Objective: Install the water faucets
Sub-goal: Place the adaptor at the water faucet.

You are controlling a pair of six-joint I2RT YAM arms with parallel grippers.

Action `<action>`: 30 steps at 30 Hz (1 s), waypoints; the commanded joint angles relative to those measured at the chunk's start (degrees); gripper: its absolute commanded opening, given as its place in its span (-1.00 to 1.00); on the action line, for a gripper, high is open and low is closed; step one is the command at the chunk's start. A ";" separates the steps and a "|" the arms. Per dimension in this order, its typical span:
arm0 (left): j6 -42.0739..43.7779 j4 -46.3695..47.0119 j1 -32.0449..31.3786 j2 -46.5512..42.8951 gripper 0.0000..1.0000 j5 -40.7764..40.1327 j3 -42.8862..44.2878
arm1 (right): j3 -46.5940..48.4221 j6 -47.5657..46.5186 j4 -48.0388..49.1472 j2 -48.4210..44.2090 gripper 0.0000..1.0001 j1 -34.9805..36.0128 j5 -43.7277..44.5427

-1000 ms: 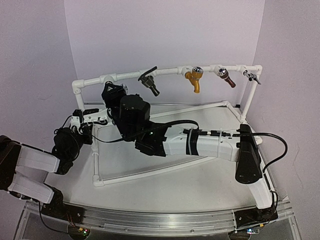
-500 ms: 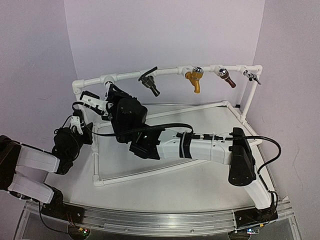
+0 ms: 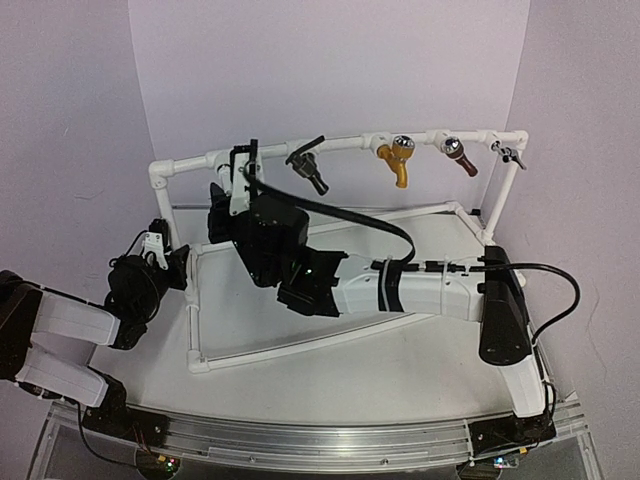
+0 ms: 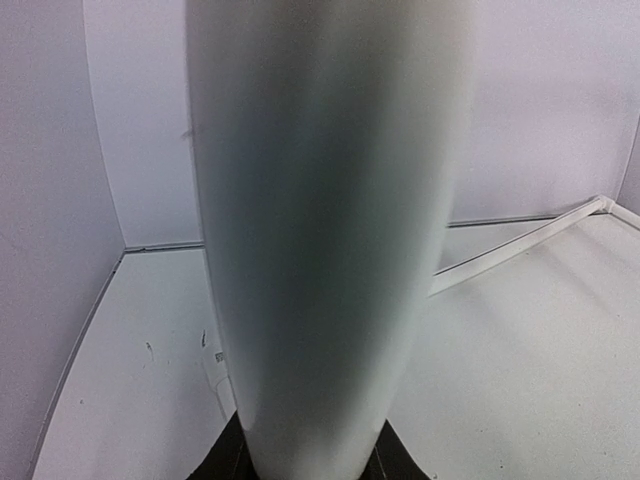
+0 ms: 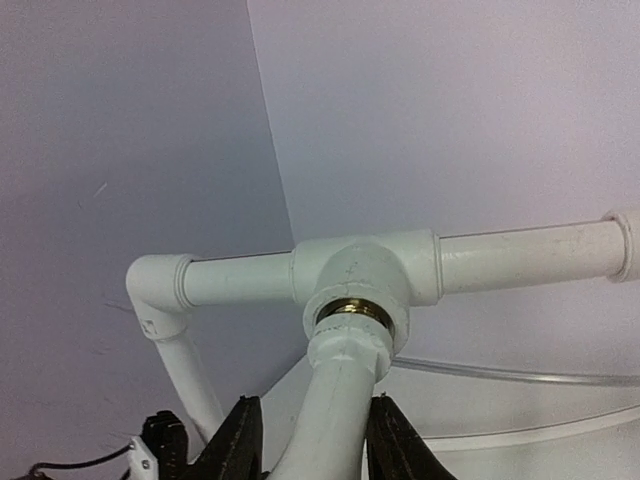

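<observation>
The white faucet point(image 5: 345, 390) stands upright between the black fingers point(image 5: 235, 445) of my right gripper point(image 5: 315, 440), which is shut on it. Its top end meets the brass ring of a white tee point(image 5: 365, 275) on the pipe rail. Seen from above, the right gripper point(image 3: 243, 165) is up at the rail's left part. The black faucet point(image 3: 308, 166), with its thin lever, hangs from the rail just to the right. My left gripper point(image 4: 310, 455) is shut on the frame's upright white post point(image 4: 320, 230), low at the left point(image 3: 163, 262).
A gold tap point(image 3: 395, 155), a brown tap point(image 3: 456, 155) and a small grey one point(image 3: 508, 153) hang further right on the rail. The white pipe frame's base point(image 3: 300, 345) lies on the table under my right arm. Walls close in behind and on both sides.
My right gripper closed on the white faucet up at the tee on the rail. The left arm has not moved.
</observation>
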 commanded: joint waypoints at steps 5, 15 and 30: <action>-3.86 -0.75 -1.14 0.74 -1.00 6.72 2.55 | -6.79 20.47 10.23 -9.58 0.03 -1.74 -6.05; -3.77 -0.75 -1.19 1.03 -1.00 6.71 2.73 | -23.46 -7.14 0.15 -23.61 0.96 -1.01 -13.11; -3.79 -0.78 -1.15 0.62 -1.00 6.99 2.50 | -20.75 -91.35 -13.65 -18.71 0.94 6.75 -2.59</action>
